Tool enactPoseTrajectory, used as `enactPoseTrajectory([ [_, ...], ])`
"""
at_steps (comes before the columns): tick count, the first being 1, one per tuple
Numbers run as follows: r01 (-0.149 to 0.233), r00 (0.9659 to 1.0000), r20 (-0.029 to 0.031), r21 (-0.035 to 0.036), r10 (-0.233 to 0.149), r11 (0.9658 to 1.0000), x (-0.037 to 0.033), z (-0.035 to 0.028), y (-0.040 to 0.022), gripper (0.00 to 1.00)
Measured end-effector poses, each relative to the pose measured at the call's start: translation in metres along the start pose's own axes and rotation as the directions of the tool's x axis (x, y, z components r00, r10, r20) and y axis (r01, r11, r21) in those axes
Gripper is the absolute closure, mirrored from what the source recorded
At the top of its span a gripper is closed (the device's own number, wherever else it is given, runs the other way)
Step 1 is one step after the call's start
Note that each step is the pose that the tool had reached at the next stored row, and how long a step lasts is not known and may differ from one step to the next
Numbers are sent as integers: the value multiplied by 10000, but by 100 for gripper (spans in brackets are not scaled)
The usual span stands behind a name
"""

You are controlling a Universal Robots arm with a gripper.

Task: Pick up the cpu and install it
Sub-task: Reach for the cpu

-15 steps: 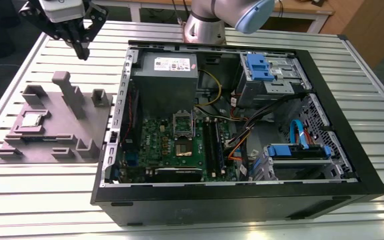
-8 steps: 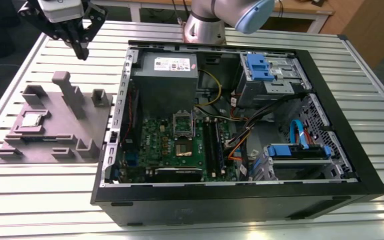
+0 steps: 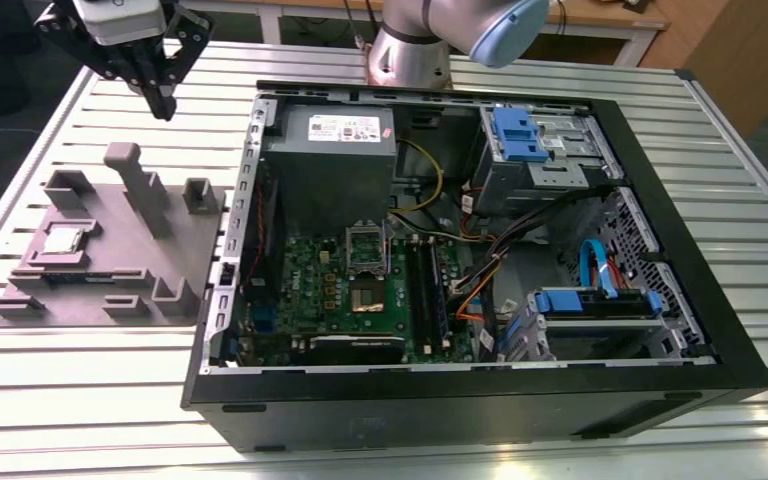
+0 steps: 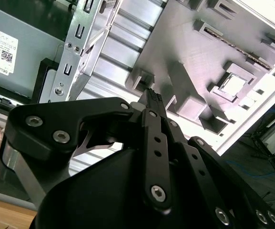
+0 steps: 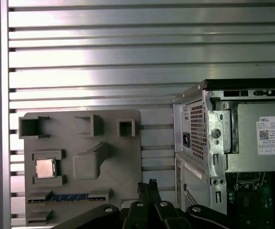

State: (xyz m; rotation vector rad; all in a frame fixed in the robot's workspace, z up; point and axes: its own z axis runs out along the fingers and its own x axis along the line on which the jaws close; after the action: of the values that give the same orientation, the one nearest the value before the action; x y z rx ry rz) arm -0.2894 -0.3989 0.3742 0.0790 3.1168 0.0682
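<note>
We see a slatted metal table point(image 3: 91, 400) carrying an open black case point(image 3: 491, 400). A grey tray point(image 3: 191, 250) lies on the table just beside the case, on the exterior view's left. A green board point(image 3: 344, 300) lies flat inside the case, and its socket point(image 3: 371, 295) sits near the middle of it. The gripper point(image 3: 163, 108) hangs high above the tray's edge next to the case. We find its fingers closed together with nothing between them, as both wrist views confirm point(image 5: 147, 185) point(image 4: 152, 95). The cpu point(image 3: 64, 238) lies flat in a square recess of the tray, well apart from the gripper. It also shows in both wrist views point(image 5: 44, 168) point(image 4: 232, 85).
</note>
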Motion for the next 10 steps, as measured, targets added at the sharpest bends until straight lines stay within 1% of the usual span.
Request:
enactPoseTrajectory([
  [6,0,10000,0,0,0,10000,29,0,-2,90],
  [10,-1,10000,0,0,1,10000,94,-1,-5,90],
])
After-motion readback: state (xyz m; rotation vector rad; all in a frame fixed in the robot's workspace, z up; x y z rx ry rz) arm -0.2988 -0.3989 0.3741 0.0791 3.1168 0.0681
